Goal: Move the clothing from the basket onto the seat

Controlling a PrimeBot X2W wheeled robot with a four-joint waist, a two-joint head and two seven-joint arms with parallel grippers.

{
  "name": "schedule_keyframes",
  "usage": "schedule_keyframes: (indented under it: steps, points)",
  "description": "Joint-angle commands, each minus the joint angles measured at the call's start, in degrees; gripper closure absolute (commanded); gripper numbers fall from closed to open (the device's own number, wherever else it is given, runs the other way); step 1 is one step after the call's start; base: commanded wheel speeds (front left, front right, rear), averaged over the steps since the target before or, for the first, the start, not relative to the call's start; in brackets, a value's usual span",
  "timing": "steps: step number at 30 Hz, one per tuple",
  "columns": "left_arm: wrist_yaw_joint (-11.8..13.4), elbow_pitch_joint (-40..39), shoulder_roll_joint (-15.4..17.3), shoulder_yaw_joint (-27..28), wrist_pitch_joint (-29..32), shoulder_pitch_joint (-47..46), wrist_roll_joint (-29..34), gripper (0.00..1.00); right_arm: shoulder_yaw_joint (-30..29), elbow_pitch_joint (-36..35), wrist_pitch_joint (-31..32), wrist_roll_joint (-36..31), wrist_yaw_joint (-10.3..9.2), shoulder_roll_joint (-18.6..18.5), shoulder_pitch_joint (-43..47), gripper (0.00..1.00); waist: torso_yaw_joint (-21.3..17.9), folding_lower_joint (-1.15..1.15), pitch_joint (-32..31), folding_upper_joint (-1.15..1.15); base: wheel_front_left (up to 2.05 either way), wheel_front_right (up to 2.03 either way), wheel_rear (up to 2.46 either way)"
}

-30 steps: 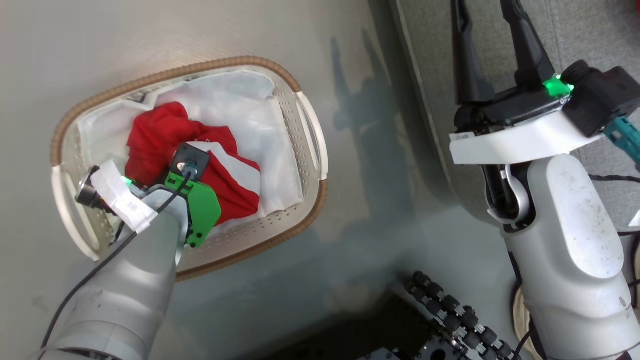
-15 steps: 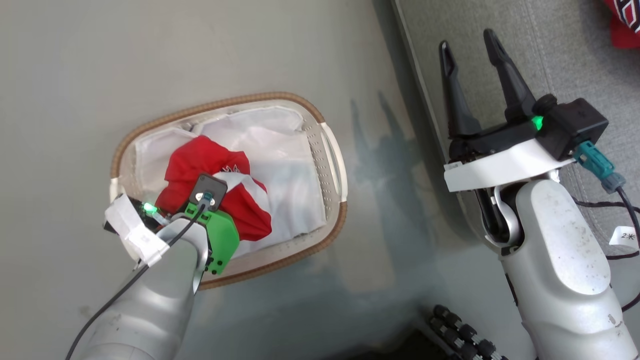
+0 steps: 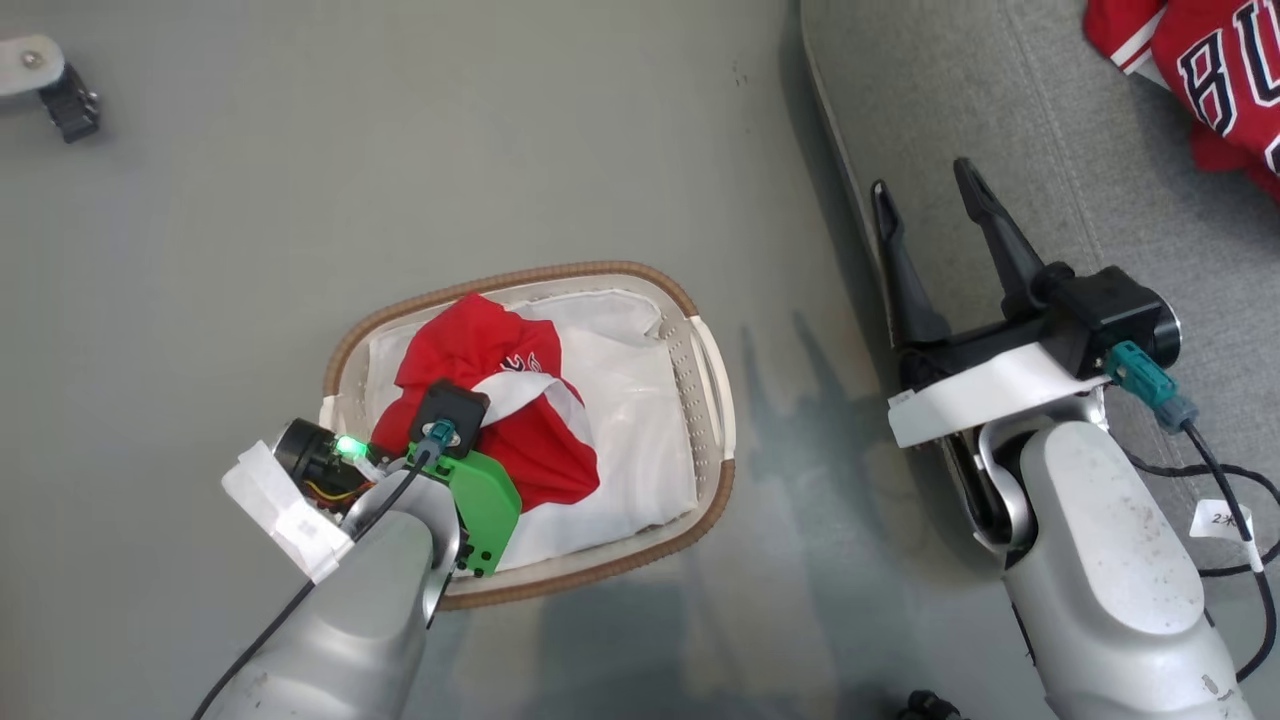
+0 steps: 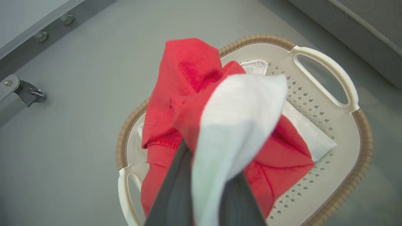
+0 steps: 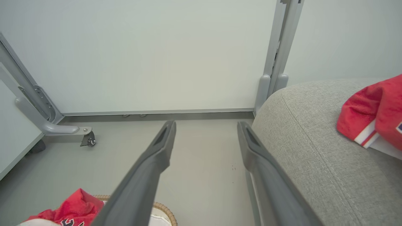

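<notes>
Red garment (image 4: pixel 188 72) now higher over basket (image 4: pixel 260 38), tight in grip of left pincer (image 4: pixel 209 166)

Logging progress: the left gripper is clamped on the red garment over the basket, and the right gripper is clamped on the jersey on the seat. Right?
No: the right wrist view shows the right gripper open, holding nothing, clear of the jersey on the seat. The rest holds.

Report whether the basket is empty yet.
Not empty: a red garment, pinched in the left gripper, hangs above the basket, but the white liner is still inside.
</notes>
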Motion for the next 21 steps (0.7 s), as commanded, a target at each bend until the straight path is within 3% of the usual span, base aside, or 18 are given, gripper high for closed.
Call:
schedule_keyframes:
  steps: [1,12,21]
  points:
    - [0.4,-1.3,0.1,-0.6,-0.5,1.3,-1.4,1.0,-0.2,0.5,-0.1,-0.7,-0.08,-0.2,1.4,0.0,2.6,0.0,-3.7,0.0,0.0,0.0,0.0]
    - [3.2,-11.6,0.1,-2.4,-0.4,5.2,-7.3,1.0,-1.2,2.5,-0.1,-2.3,-0.08,-0.2,5.7,0.0,5.8,0.0,-9.6,0.0,0.0,0.0,0.0]
    - [4.3,-18.9,0.1,-1.1,-0.4,7.6,-8.1,1.0,-1.0,3.7,-0.1,-3.2,-0.08,-0.2,9.0,0.0,7.0,0.0,-14.0,0.0,0.0,0.0,0.0]
